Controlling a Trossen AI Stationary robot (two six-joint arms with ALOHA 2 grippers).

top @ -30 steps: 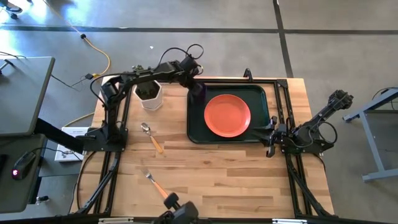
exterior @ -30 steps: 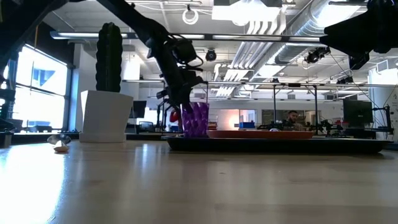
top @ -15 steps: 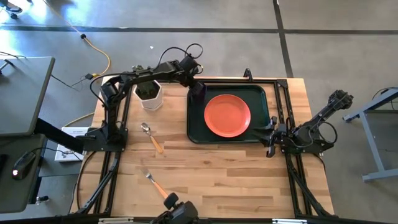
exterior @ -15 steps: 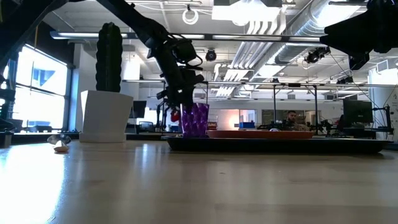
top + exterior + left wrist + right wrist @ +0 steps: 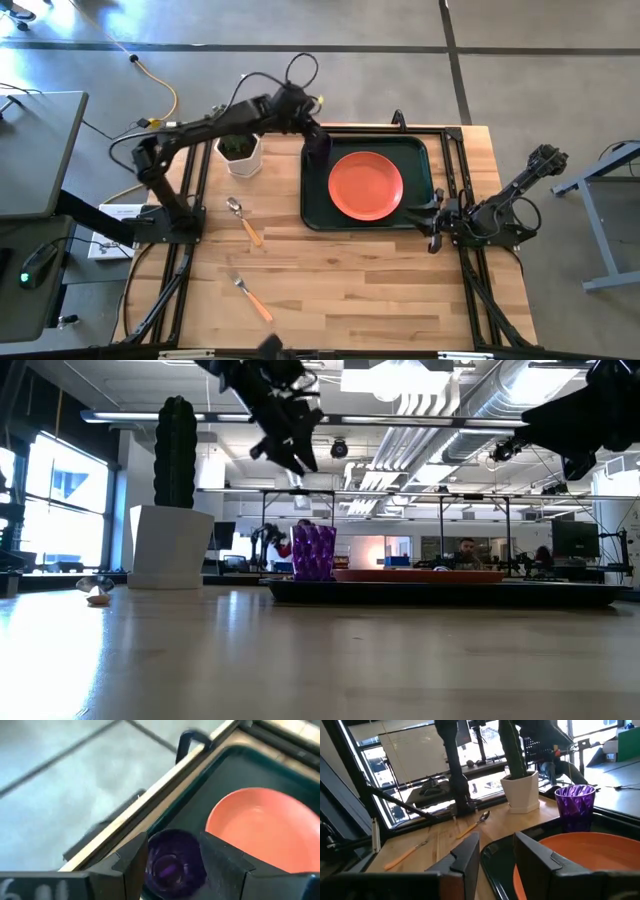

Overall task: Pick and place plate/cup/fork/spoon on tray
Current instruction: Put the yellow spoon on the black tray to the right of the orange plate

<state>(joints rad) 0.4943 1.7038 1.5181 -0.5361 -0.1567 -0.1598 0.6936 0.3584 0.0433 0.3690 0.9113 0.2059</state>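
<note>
The dark green tray (image 5: 420,160) lies at the table's far right. On it rests the orange-red plate (image 5: 366,185), flat on its base. The purple cup (image 5: 317,147) stands upright in the tray's far left corner. My left gripper (image 5: 308,127) hangs open above the cup (image 5: 172,866), well clear of it in the low view (image 5: 290,452). My right gripper (image 5: 432,216) waits open at the tray's near right corner. The spoon (image 5: 243,220) and the fork (image 5: 250,294) lie flat on the wood to the tray's left.
A white pot with a green cactus (image 5: 240,152) stands left of the tray, under my left arm. Black frame rails (image 5: 190,200) run along the table's left and right sides. Bare wood stretches along the near half of the table.
My left gripper has opened and let go of the cup, then risen well above it, drawing back a little toward the table's far left. The cup stays upright in the tray's far left corner.
</note>
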